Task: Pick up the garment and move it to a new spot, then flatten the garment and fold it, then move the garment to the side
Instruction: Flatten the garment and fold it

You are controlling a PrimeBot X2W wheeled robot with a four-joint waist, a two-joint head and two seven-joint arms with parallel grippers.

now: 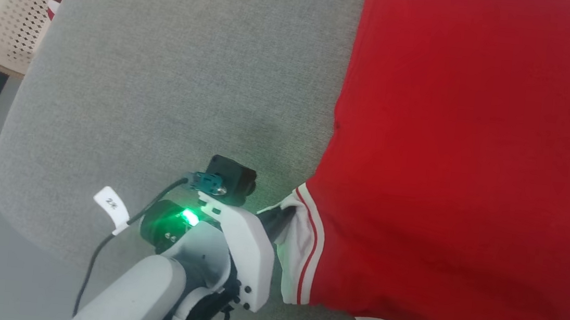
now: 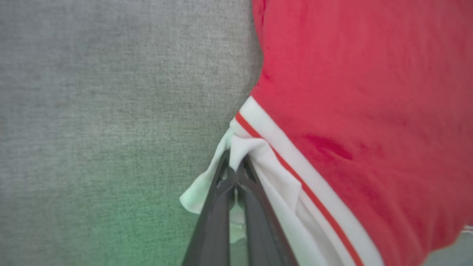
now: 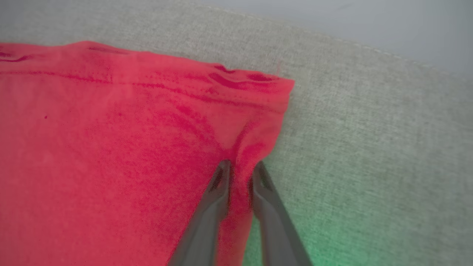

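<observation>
The garment point(image 1: 474, 147) is clamped at its white cuff by the left gripper point(image 2: 233, 164) and at a red corner, near the edge of the grey cushion point(image 3: 369, 129), by the right gripper point(image 3: 241, 168).

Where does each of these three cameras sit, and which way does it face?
Head view: on the head, looking down at a grey cushion, the red garment and a laundry basket; left arm and left claw show.
Left wrist view: on the left wrist, looking along the left claw, shut on the garment's white cuff.
Right wrist view: on the right wrist, looking along the right claw, pinching red fabric.
Shared: head and left wrist views both show that cuff grip.
</observation>
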